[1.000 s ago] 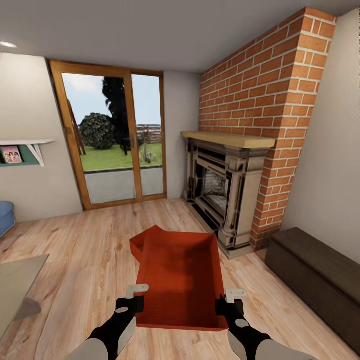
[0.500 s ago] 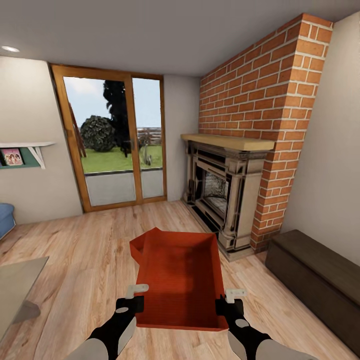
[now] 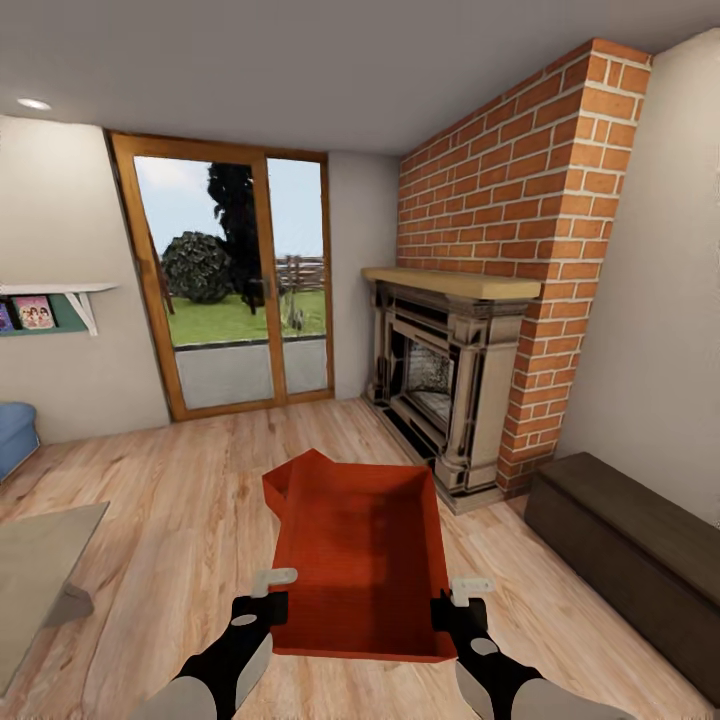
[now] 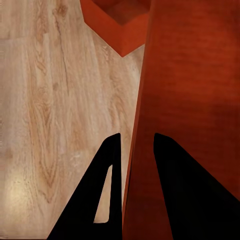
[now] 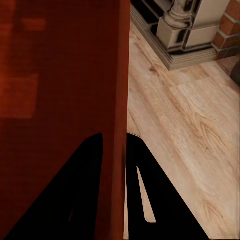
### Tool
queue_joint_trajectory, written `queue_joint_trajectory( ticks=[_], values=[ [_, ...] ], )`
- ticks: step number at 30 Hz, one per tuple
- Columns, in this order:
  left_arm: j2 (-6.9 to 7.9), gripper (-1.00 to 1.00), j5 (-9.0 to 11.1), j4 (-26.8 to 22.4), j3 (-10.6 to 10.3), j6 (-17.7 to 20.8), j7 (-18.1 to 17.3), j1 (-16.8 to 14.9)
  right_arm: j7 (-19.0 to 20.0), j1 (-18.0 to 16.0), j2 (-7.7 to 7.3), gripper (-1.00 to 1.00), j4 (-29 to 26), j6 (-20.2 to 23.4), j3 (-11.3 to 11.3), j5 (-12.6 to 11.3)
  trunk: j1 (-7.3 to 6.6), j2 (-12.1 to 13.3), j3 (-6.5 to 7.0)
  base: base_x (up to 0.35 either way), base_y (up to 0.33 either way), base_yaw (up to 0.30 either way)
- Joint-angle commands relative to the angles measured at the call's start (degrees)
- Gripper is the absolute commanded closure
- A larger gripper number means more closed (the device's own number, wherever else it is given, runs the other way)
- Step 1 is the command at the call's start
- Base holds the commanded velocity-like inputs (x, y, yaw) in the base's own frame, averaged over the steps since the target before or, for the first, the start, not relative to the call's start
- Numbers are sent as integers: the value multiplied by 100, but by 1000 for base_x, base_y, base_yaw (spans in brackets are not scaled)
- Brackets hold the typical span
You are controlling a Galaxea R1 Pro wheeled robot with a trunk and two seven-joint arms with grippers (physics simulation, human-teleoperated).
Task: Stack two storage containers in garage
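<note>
A: Orange-red is what is showing in the middle: two storage containers, a near one point(image 3: 365, 560) held up and another standing on the floor beyond it. The lower one is peeking out at about 11 o'clock from the near one.

B: Who is holding the near one?

A: Both arms are. The left pincer point(image 3: 262, 598) is pinching the left wall of the near bin, one finger inside and one outside. In the left wrist view the thin wall point(image 4: 131, 165) is sitting right between the two dark fingers point(image 4: 107, 190). The right pincer point(image 3: 456, 606) is doing the same on the right wall, and the right wrist view is showing that wall point(image 5: 119, 125) squeezed between its fingers point(image 5: 142, 195).

B: Where are the bins?

A: The near one is hanging above, and the other is standing on, the light wood floor point(image 3: 180, 520) of the living room, straight ahead at 12 o'clock, low in the head view.

B: What else is around?

A: A fireplace point(image 3: 445, 375) with a brick column point(image 3: 530, 220) is standing at about 1 o'clock. Glass doors point(image 3: 235, 285) in a wood frame are at 11 o'clock. A dark low bench point(image 3: 630, 560) is lying at 3 o'clock by the wall. A bit of blue sofa point(image 3: 15, 435) is showing at 9 o'clock.
</note>
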Motion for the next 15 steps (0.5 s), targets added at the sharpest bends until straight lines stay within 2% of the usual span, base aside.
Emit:
queue_joint_trajectory(
  ticks=[1,15],
  values=[
    [17,100,-63,-1,146,3,57,-3,-38,-8,-2,100,-2,-51,-186,-114,-3,-7,-8,-339,0,0],
    [17,100,-63,-1,146,5,57,-2,-38,-6,-11,100,-2,-51,-195,-122,-3,-7,-8,-329,0,0]
  ],
)
